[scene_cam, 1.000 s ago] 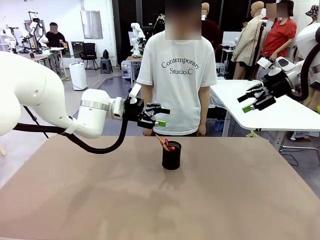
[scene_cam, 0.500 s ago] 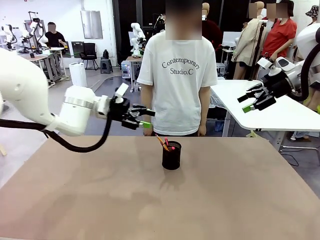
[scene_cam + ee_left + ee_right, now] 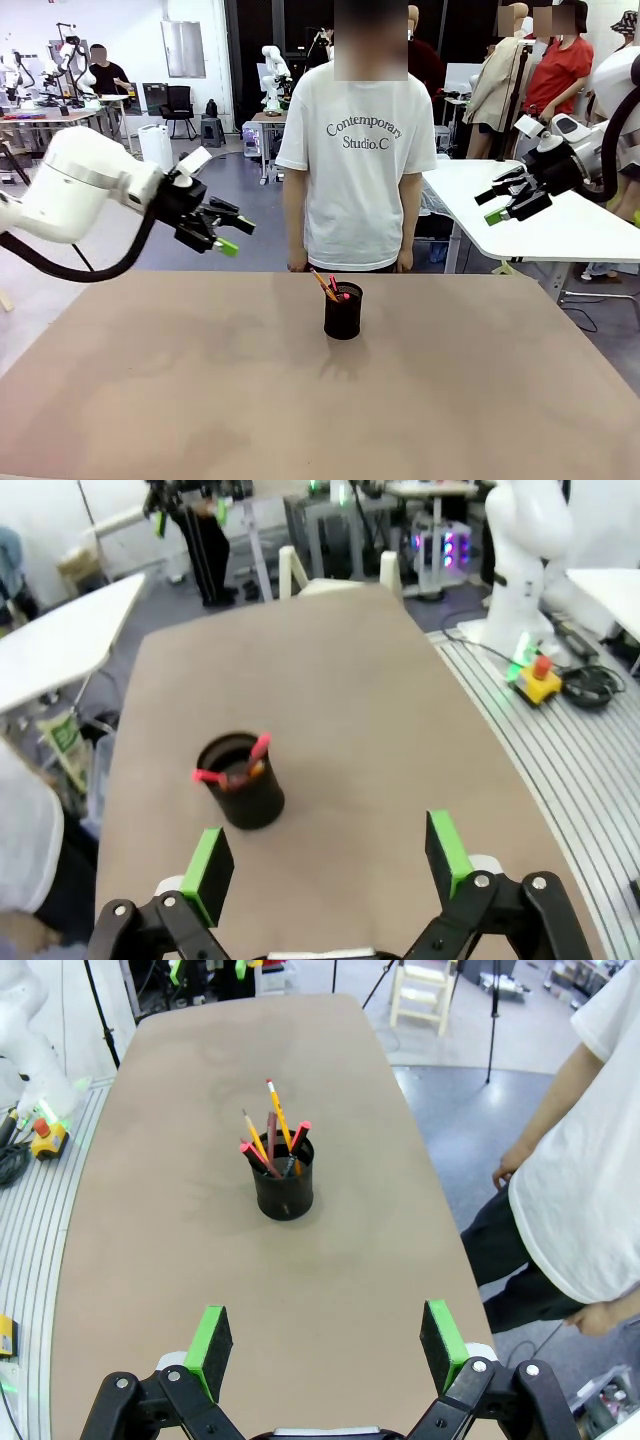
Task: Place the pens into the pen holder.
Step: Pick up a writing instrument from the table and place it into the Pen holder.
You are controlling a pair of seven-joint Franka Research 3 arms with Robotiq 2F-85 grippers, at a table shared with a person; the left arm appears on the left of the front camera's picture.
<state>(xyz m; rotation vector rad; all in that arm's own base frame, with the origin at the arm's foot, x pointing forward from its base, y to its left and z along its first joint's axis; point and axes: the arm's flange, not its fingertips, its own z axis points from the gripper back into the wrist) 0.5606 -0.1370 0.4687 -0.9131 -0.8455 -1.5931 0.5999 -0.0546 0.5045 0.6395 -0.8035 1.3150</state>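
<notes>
Robotics lab, open floor plan. Behind the brown table (image 3: 200,400) stand further workbenches, one carrying a white robot arm (image 3: 274,75), with people standing among them. Beside the table, a ribbed metal deck holds a cable (image 3: 590,685) and a yellow box with a red button (image 3: 538,678).

The surface (image 3: 200,400) looks matt and smooth — a tan, board-like top with soft shadows. At its 12 o'clock the pen holder (image 3: 343,311) is dull black. Both arms wear glossy white plastic shells; the left pincer (image 3: 232,229) and right pincer (image 3: 497,206) are matt black — green pads.
</notes>
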